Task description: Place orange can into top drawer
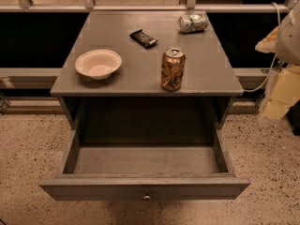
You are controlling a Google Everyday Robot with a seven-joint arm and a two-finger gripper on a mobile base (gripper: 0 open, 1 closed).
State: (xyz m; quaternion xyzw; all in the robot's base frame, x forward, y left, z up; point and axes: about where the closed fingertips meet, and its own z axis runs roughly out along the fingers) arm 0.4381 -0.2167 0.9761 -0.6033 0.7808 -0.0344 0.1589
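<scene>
Wide-open drawer (145, 187) below the can (173, 69); bowl (98, 63), bar (143, 38), dented can (192, 23) well apart; gripper (280, 95) off right.

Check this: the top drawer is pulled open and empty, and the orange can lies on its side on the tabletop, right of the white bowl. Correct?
No: the camera view shows the orange can standing upright on the tabletop, right of the white bowl. The top drawer is indeed open and empty. The gripper is at the right edge, apart from the can.

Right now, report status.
Gripper at right edge, off the table. Orange can upright near table front, ungrasped. Top drawer open. Nothing in the way.
</scene>
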